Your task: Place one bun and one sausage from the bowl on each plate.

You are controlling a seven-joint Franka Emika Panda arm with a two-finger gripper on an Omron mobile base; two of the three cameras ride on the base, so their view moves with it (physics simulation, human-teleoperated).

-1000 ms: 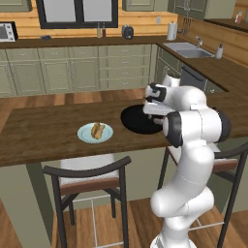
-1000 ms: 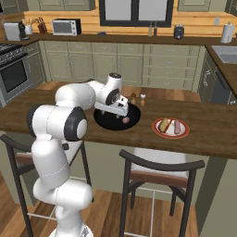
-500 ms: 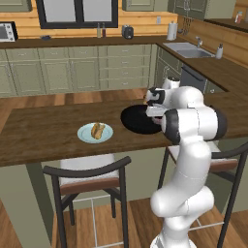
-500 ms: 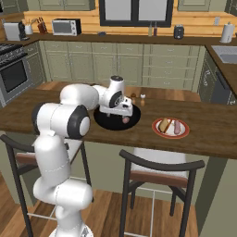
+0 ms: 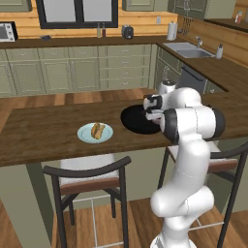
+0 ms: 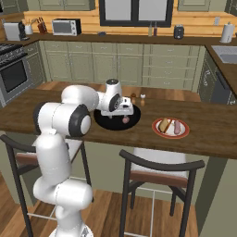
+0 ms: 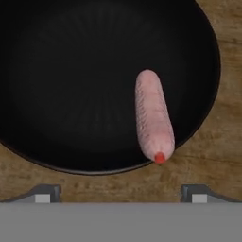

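One sausage [image 7: 153, 116] lies in the bowl [image 7: 71, 85] near its rim, directly under the gripper [image 7: 120, 191], whose fingers stand wide apart and hold nothing. The arm bends forward over the counter [image 6: 217, 134], its hand pointing down above the bowl. Farther out, a blue plate [image 5: 87, 137] and a red-rimmed plate [image 6: 159, 133] each carry food.

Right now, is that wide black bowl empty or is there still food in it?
Not empty. The wide, shallow black bowl holds one pink sausage lying near its rim; no bun shows inside.
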